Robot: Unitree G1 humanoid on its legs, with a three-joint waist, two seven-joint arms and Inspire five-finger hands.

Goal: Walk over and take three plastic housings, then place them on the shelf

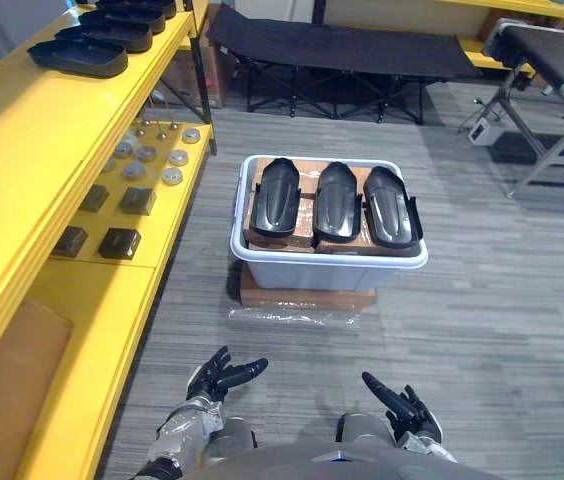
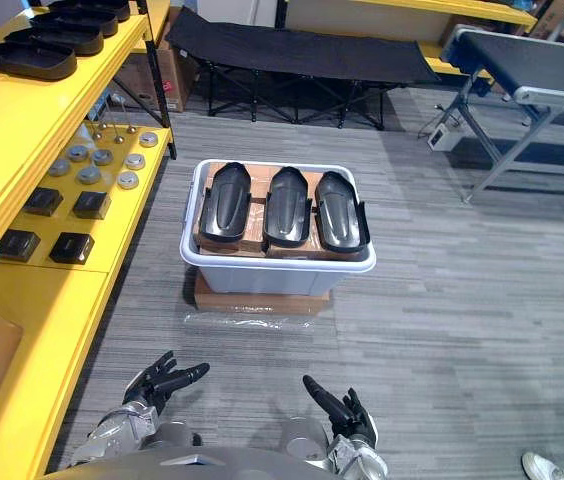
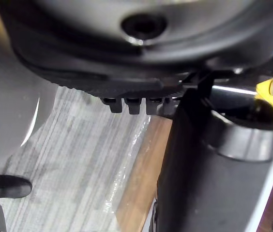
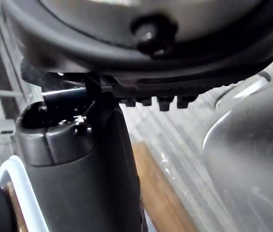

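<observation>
A: Grey floor [image 1: 482, 300] ahead. Where are the housings [image 1: 336, 203]?
B: Three lie side by side in the bin [image 1: 322, 272], untouched, well ahead of left hand [image 1: 220, 378] and right hand [image 1: 407, 410]. Both are spread and empty.
A: Step?
B: Approach, I'd say. Next, step close, reach down and grasp one. Shelf [image 1: 22, 150] stands left of the left hand.

A: Which colours are seen on the shelf [image 1: 22, 150]?
B: It is painted bright yellow. On it, silver discs [image 1: 147, 154] and dark square blocks [image 1: 120, 242] are laid.
A: And the plastic housings [image 1: 337, 203]?
B: They are seen as glossy black, in a pale grey bin [image 1: 328, 268]. Brown cardboard [image 1: 307, 298] is seen under the bin.
A: How is the floor [image 1: 502, 300] patterned?
B: It is covered with grey planks, finely streaked.
</observation>
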